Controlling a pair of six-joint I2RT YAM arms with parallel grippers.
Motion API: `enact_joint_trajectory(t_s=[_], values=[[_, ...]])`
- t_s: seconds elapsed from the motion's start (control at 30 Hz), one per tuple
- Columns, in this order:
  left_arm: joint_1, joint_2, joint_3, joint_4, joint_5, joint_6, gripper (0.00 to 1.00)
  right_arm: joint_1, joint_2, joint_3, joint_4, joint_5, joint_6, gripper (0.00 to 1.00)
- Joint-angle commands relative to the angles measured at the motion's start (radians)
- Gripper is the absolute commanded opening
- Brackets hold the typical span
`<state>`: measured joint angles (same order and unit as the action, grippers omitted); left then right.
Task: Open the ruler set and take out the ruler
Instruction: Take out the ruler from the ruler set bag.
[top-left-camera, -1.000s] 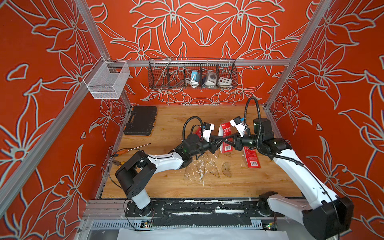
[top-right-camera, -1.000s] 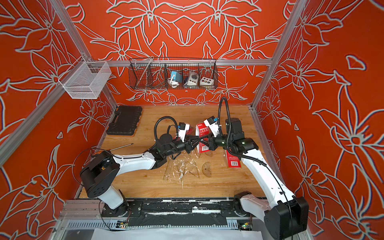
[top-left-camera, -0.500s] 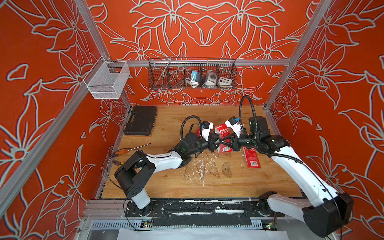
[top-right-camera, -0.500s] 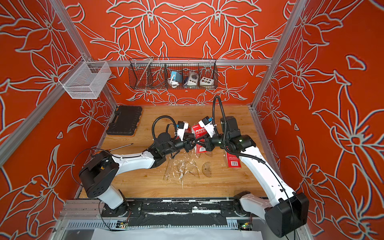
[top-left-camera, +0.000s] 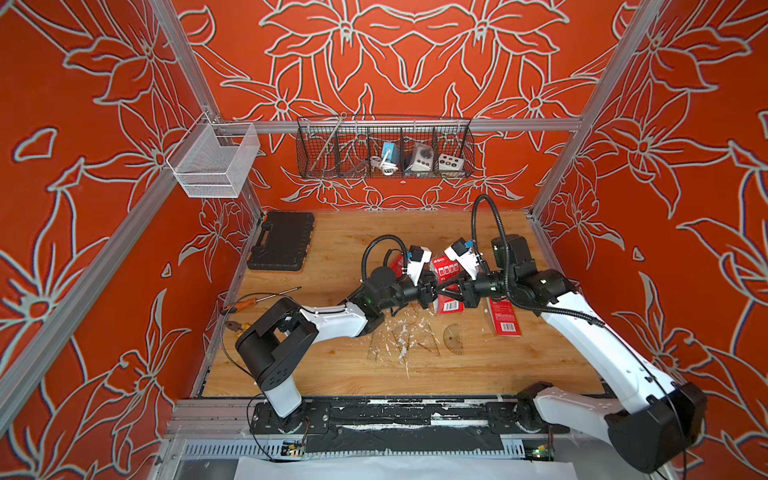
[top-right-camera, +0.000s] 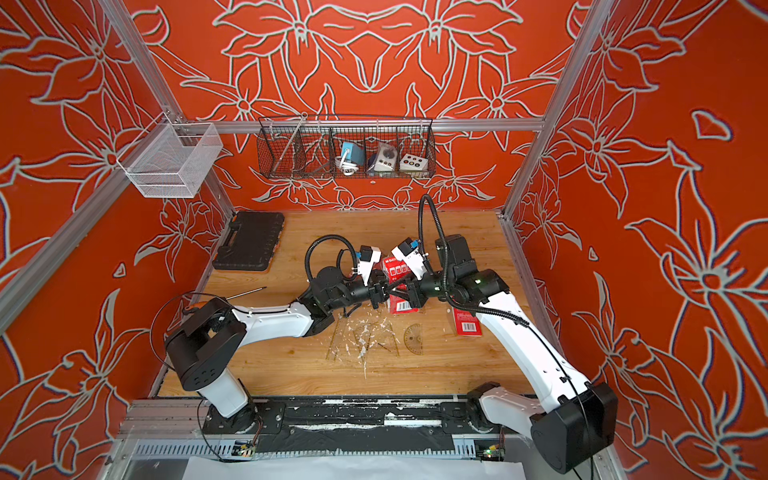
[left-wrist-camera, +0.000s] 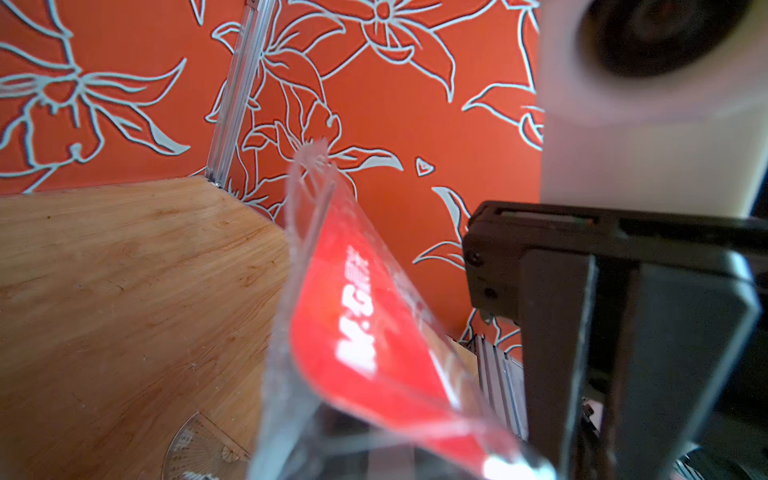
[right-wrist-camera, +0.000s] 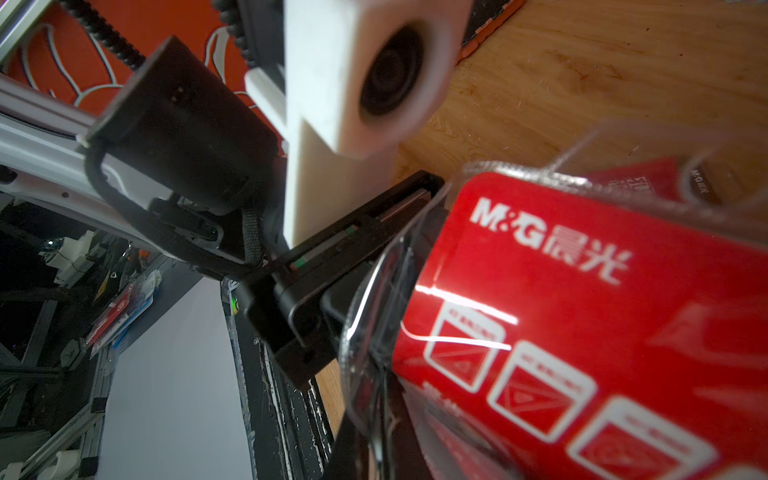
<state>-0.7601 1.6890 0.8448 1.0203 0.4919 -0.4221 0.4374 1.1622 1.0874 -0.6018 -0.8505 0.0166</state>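
Aloft, the clear sleeve (top-left-camera: 446, 269) holds a red card (right-wrist-camera: 561, 282); right tool (top-left-camera: 448, 291) clenches it, left tool (top-left-camera: 430, 292) unclear.

Centre of the tabletop (top-left-camera: 332, 374), the ruler set (top-left-camera: 446, 269) is up between the left claw (top-left-camera: 428, 291) and the right claw (top-left-camera: 451, 293). Just in front lie loose set squares (top-left-camera: 399, 340), with a protractor (top-left-camera: 453, 340) to their right and a second packet (top-left-camera: 505, 320) further right. In the back-left corner is a tool case (top-left-camera: 282, 241), and in front of it a screwdriver (top-left-camera: 262, 296). On the back wall hangs a wire basket (top-left-camera: 384, 166).
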Motion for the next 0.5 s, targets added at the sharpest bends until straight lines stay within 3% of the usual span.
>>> enact_joint_trajectory(t_s=[0.0, 0.07, 0.2, 0.47], values=[[-0.025, 0.013, 0.027, 0.113, 0.100, 0.014, 0.30, 0.015, 0.004, 0.031, 0.005, -0.032, -0.028, 0.00], [-0.025, 0.015, 0.025, 0.133, 0.116, 0.010, 0.30, 0.017, 0.002, 0.031, 0.001, -0.030, -0.033, 0.00], [-0.025, 0.015, 0.023, 0.174, 0.166, 0.004, 0.18, 0.016, -0.001, 0.030, -0.006, -0.030, -0.038, 0.00], [-0.025, 0.004, 0.019, 0.125, 0.185, 0.046, 0.05, 0.017, -0.025, 0.032, -0.015, -0.012, -0.044, 0.00]])
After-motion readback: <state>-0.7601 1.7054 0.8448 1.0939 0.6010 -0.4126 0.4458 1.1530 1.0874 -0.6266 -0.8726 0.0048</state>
